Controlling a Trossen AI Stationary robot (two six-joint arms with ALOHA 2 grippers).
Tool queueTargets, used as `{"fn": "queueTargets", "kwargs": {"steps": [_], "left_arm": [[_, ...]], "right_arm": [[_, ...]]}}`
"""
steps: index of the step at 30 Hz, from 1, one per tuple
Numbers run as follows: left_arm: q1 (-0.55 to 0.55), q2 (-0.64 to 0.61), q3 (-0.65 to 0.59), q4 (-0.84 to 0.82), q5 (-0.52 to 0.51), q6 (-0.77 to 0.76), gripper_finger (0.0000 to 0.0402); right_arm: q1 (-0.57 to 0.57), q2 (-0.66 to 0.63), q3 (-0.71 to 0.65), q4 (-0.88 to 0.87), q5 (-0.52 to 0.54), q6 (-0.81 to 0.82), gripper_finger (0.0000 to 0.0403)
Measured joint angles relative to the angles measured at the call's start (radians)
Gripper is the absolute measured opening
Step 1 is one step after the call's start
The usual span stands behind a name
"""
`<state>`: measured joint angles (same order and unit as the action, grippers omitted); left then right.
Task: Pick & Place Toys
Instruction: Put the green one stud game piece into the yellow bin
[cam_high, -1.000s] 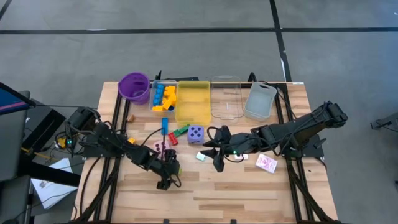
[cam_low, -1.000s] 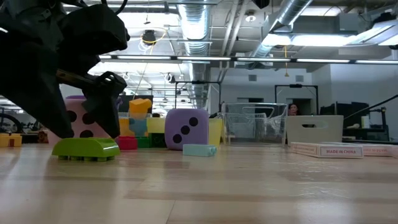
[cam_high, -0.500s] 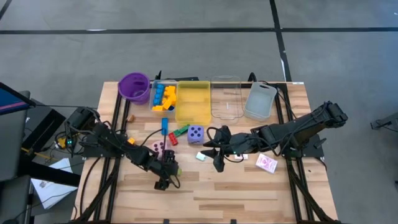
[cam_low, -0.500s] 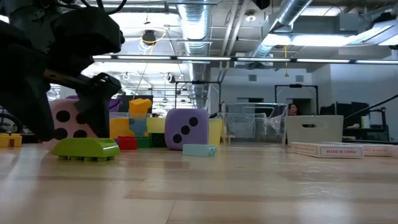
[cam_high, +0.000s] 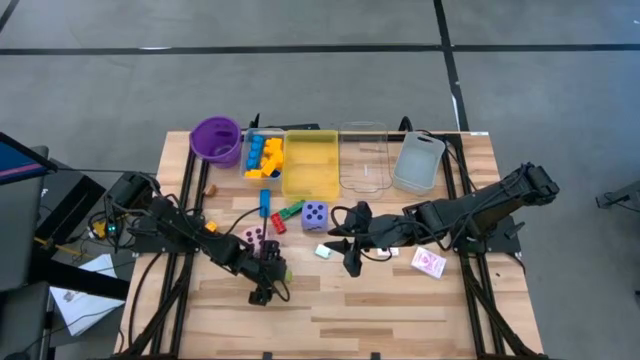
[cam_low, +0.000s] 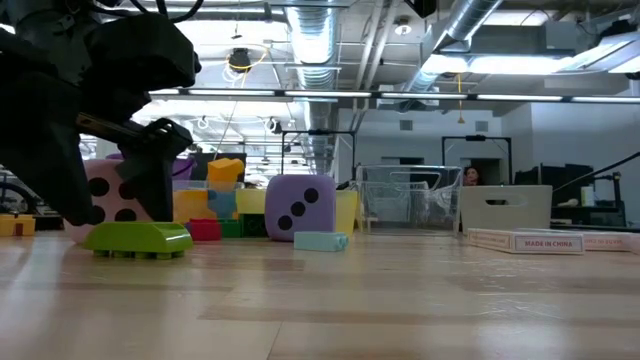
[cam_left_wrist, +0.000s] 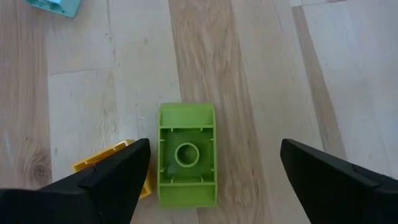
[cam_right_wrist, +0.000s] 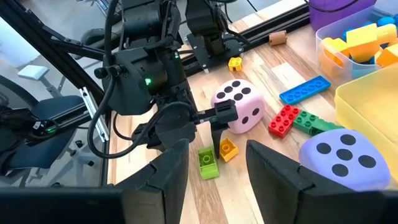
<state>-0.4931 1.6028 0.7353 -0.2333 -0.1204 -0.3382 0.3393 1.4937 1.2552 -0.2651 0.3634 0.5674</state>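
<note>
A green block (cam_left_wrist: 186, 163) lies on the table with its hollow underside up, its studs down (cam_low: 138, 240). My left gripper (cam_left_wrist: 214, 180) hangs open just above it, one finger on either side and apart from it. A small yellow block (cam_left_wrist: 115, 167) lies beside the green one, partly hidden by one finger. The pink die (cam_low: 115, 195) stands just behind. My right gripper (cam_right_wrist: 214, 180) waits open and holding nothing above the table's middle (cam_high: 347, 255), near the purple die (cam_high: 314, 214).
A teal block (cam_high: 323, 251), red and green blocks (cam_high: 285, 215) and a blue strip (cam_high: 264, 201) lie around. A card box (cam_high: 428, 262) lies to the right. The purple cup (cam_high: 216, 138), the block tray (cam_high: 262, 155) and yellow (cam_high: 311, 165), clear (cam_high: 363, 158) and grey (cam_high: 418, 163) trays line the far edge.
My left gripper has tipped a little over the green block, its fingers swinging slightly toward the table's left. The block has stayed where it was.
</note>
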Motion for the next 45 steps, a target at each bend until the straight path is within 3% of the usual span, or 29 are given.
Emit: {"fn": "queueTargets", "kwargs": {"steps": [19,29,33,37,41,45], "left_arm": [[0.0,0.003,-0.03,-0.012,-0.116,-0.011,0.0346],[-0.004,0.001,-0.03,0.014,-0.069,-0.032,0.0346],[-0.006,0.006,-0.041,0.015,-0.125,-0.012,0.0346],[-0.006,0.005,-0.044,0.04,-0.091,-0.008,0.0346],[-0.011,0.006,-0.047,0.057,-0.123,-0.007,0.0346],[-0.005,0.008,-0.044,0.098,-0.054,-0.006,0.0346]], "right_arm": [[0.001,0.0,0.0,0.0,0.0,0.0,0.0154],[0.0,0.0,0.0,0.0,0.001,0.0,0.0154],[0.0,0.0,0.0,0.0,0.001,0.001,0.0154],[0.0,0.0,0.0,0.003,0.001,0.001,0.0154],[0.001,0.0,0.0,0.004,0.001,0.001,0.0154],[0.0,0.0,0.0,0.005,0.002,0.008,0.0154]]}}
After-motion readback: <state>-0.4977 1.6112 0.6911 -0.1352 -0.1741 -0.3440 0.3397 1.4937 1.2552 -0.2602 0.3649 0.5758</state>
